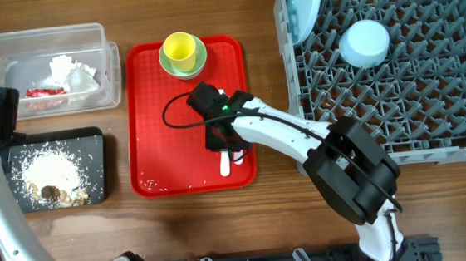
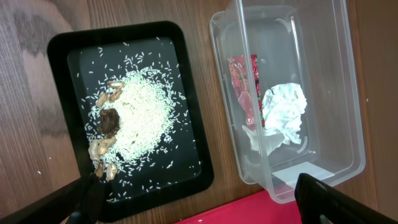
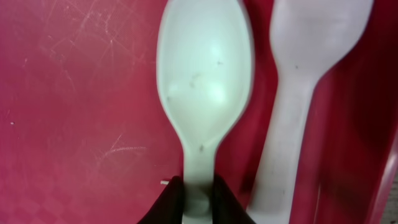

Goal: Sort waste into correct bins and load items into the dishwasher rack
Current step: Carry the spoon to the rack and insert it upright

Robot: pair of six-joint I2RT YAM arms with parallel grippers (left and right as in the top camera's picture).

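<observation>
As right gripper (image 3: pixel 198 194) pinches spoon (image 3: pixel 205 87), fork (image 3: pixel 300 93) beside

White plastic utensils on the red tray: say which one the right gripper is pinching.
The white plastic spoon, the one with the rounded bowl: the right gripper pinches its handle. The other white plastic utensil lies beside it on the flat red tray, ungripped.

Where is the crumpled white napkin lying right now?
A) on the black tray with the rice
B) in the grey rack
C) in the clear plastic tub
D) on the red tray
C: the napkin sits on the floor of the clear tub, right beside the red wrapper.
</observation>
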